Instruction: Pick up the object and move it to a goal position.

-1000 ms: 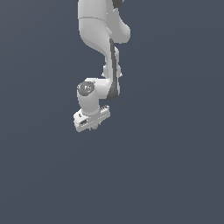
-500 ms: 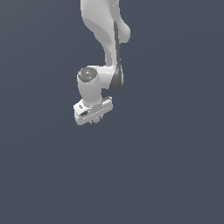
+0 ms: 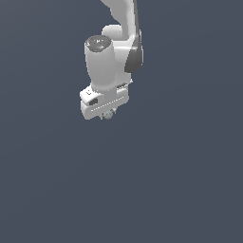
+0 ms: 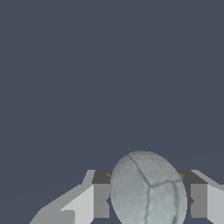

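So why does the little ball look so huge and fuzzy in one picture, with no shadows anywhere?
In the wrist view the ball sits right against the lens between the tool's fingers, so it looms large at the bottom of the frame with soft seams. In the exterior view it is a speck under the tool. Both renders have flat, even light, no cast shadows or glare.

Open slate-grey space on all sides of the gripper [image 3: 108, 115], nothing standing near it in the exterior view. Only thing in the gap is the ball [image 4: 148, 189], pressed between both fingers [image 4: 199, 200]. Wrist view: plain grey ground beyond the ball, no obstacle there.
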Robot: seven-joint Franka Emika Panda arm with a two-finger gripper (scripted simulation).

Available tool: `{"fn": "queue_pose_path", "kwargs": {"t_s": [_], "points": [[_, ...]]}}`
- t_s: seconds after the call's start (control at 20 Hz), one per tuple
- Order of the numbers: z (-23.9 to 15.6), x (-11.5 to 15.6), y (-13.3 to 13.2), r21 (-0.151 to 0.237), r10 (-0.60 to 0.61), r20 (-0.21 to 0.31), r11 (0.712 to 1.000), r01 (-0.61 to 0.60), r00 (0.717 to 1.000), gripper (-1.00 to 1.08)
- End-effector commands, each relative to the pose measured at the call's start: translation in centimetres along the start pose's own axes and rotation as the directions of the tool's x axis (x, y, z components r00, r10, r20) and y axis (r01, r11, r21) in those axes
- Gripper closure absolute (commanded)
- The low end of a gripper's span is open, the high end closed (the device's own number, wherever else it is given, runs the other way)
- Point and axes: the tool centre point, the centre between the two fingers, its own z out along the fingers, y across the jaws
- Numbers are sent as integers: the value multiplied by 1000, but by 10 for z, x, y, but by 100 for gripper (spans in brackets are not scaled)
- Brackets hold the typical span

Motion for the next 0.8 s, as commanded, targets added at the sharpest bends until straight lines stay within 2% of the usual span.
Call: {"fn": "queue_pose_path", "kwargs": {"t_s": [0.0,0.4,0.75], "points": [[-29,2,-8,0,0,0,1000,0,1000,108],[-111,9,-27,1,0,0,1000,0,1000,108],[-158,14,-37,1,0,0,1000,0,1000,108]]}}
